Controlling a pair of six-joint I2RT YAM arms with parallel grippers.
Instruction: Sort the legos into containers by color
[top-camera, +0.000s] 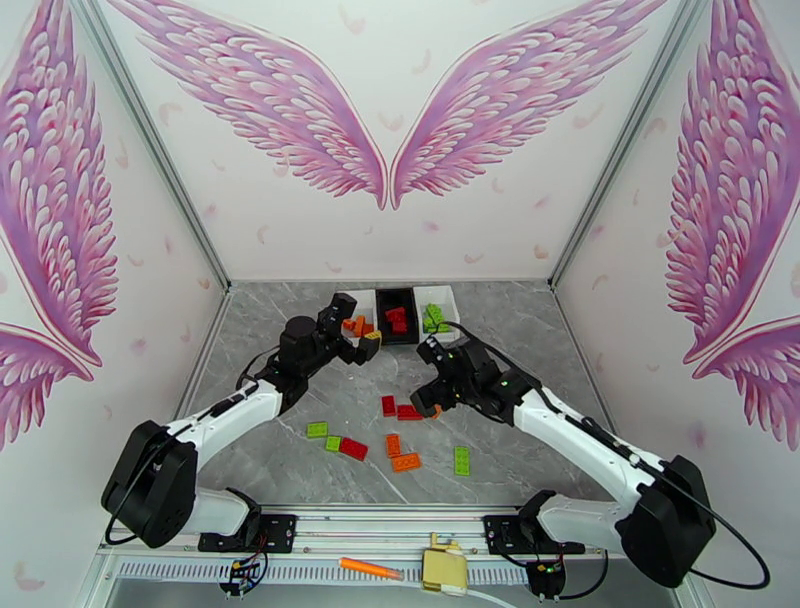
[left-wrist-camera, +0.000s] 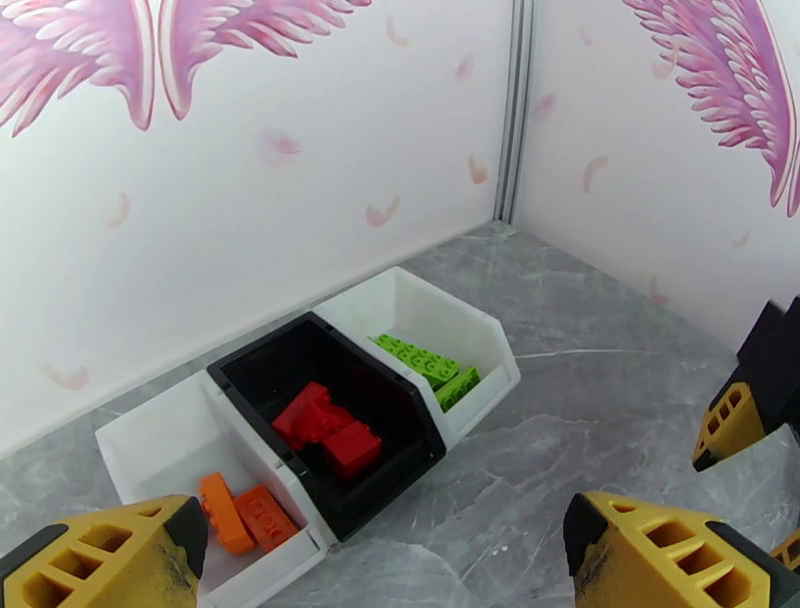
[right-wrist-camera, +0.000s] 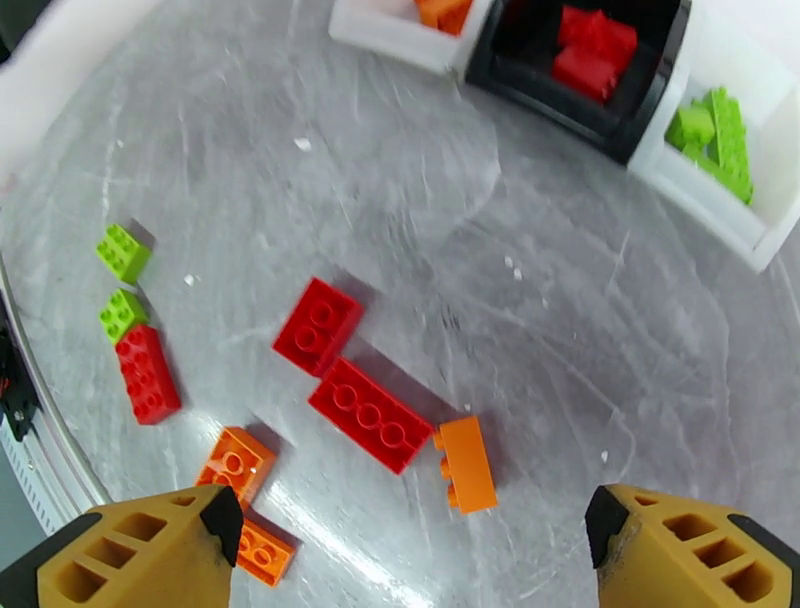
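Our right gripper (right-wrist-camera: 412, 525) hangs with jaws spread wide and nothing between them. Just ahead of it lies the long red brick (right-wrist-camera: 370, 413), its long axis slanting from upper left to lower right in the wrist view, so the jaws sit skew to it. An orange brick (right-wrist-camera: 467, 463) touches its lower end. The black bin (right-wrist-camera: 560, 100), holding reds, stands well beyond. Our left gripper (left-wrist-camera: 385, 535) is also wide open and empty, near the white bin (left-wrist-camera: 150, 440) with oranges, apart from the loose bricks. We judge the right arm nearer; a wrist turn would square the jaws.
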